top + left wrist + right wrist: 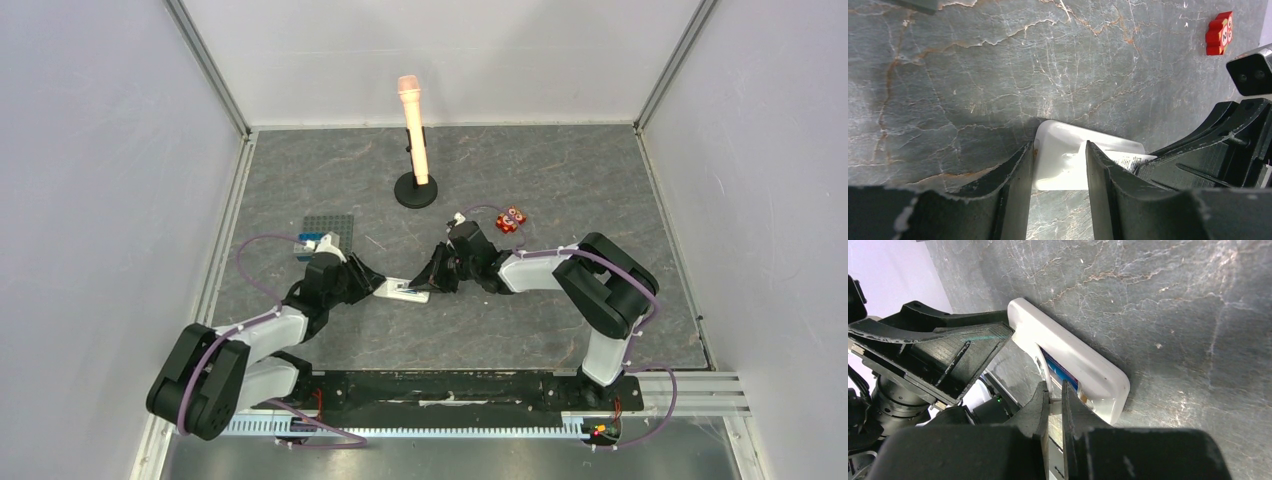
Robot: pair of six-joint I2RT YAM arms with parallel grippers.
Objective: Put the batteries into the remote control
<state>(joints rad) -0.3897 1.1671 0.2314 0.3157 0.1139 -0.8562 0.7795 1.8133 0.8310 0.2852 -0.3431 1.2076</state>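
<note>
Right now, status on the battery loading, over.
Left gripper straddles remote control's end, grip unclear. Right gripper shut, tips at open battery bay. Blue battery seated. Thin white cover partly obstructing the bay.

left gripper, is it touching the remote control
Cannot tell. In the left wrist view the left gripper straddles the end of the remote control, one finger at its edge, but no clear contact or gap shows.

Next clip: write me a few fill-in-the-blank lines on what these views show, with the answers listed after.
1. The battery showing in the remote control compartment is coloured ___.
2. The small block lying near the right arm is coloured ___.
3. The gripper whose fingers stand apart over one end of the remote control belongs to the ___ arm.
4. The peach microphone stands upright on a round base coloured ___.

Missing words: blue; red; left; black.
</note>
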